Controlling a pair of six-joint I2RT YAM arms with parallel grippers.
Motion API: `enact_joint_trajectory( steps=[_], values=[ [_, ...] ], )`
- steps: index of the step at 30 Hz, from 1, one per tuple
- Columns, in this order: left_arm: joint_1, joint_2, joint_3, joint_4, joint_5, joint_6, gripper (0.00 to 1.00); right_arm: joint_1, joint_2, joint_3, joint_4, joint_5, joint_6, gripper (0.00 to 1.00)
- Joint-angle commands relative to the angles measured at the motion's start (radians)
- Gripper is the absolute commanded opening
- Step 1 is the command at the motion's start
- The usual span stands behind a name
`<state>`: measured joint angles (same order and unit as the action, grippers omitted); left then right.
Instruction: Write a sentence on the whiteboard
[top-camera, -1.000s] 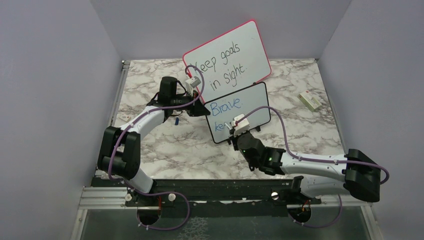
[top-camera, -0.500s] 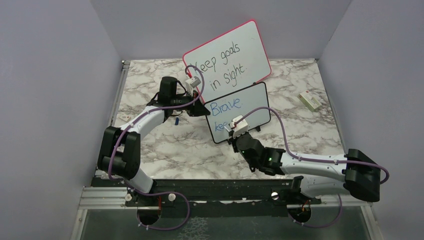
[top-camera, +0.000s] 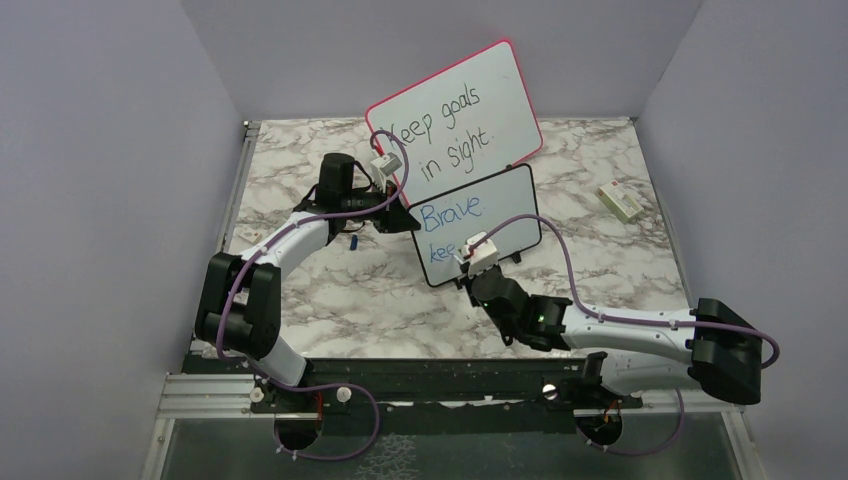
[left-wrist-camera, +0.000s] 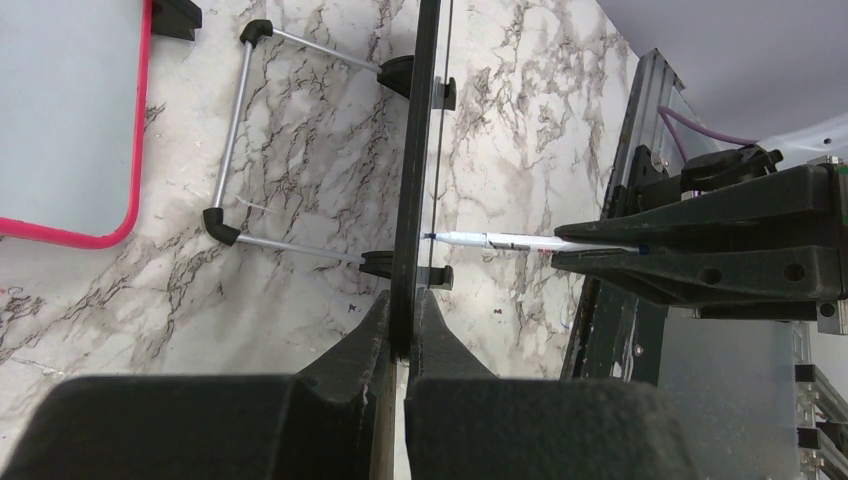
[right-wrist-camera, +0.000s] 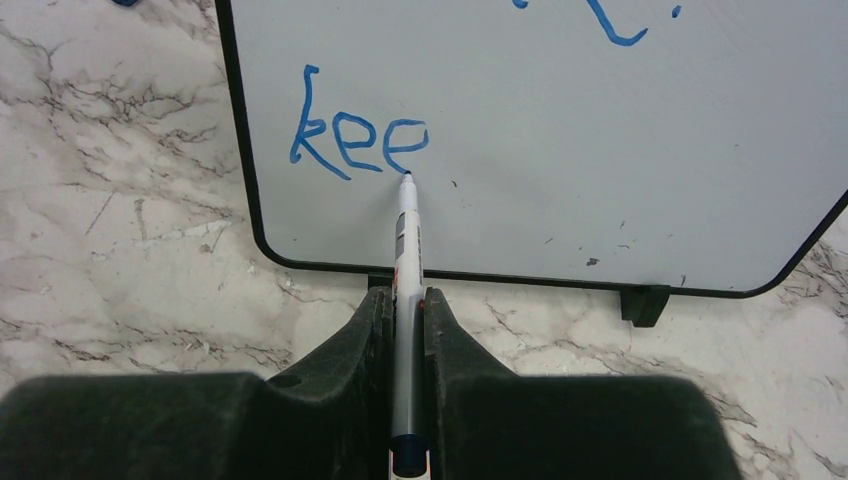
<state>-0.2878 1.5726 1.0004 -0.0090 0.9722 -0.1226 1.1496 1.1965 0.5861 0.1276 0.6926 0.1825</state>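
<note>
Two words are partly down, so we call the task roughly midway. Nearest the arm bases, the right pincer (right-wrist-camera: 407, 305) is clamped on a blue marker (right-wrist-camera: 405, 225). The barrel is pinched between both fingers, and the tip points away and touches the whiteboard (right-wrist-camera: 620, 150) just under the last letter written.

The whiteboard stands tilted on its little black feet near the middle of the marble worktop (top-camera: 340, 290). It has a thin black frame, its lower edge is toward the arms, and a wire stand (left-wrist-camera: 235, 140) props it from behind.

On it is the sentence (right-wrist-camera: 356, 145) in blue. The bottom row reads only "kee", three letters at the left end. The top row, in the overhead view, reads "Brave." The rest of the bottom row is bare white with a few dark specks.

We judge the first word done and the second short of at least its last letter. Anything after that is not started, and there is room for it to the right.

Further out, the left pincer (left-wrist-camera: 404, 305) is closed on the whiteboard's left edge, with the frame nipped between its fingers, which we read as steadying it. A small blue cap-like item (top-camera: 354, 241) lies on the worktop beside the left arm. It is possibly the marker's cap, but too small to be sure.

Farthest back, a larger pink-framed board (top-camera: 455, 110) reads "Keep goals in sight." in black. A small white box (top-camera: 620, 202) sits well apart at the right.
</note>
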Motion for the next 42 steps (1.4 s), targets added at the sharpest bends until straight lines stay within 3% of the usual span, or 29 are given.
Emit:
enact_joint_trajectory(
  steps=[1,13,34,42],
  values=[
    [-0.013,0.008,-0.003,-0.042,-0.036,0.024,0.00,-0.009,-0.017,-0.010,-0.017,0.071,0.006,0.01],
    [-0.012,0.005,-0.004,-0.042,-0.038,0.026,0.00,-0.010,-0.069,-0.014,0.029,0.065,-0.005,0.00],
    [-0.013,0.008,-0.002,-0.042,-0.034,0.026,0.00,-0.031,-0.004,0.010,0.079,0.052,-0.026,0.00],
    [-0.013,0.010,-0.002,-0.043,-0.035,0.024,0.00,-0.037,0.005,0.020,0.006,0.027,0.010,0.01]
  ],
)
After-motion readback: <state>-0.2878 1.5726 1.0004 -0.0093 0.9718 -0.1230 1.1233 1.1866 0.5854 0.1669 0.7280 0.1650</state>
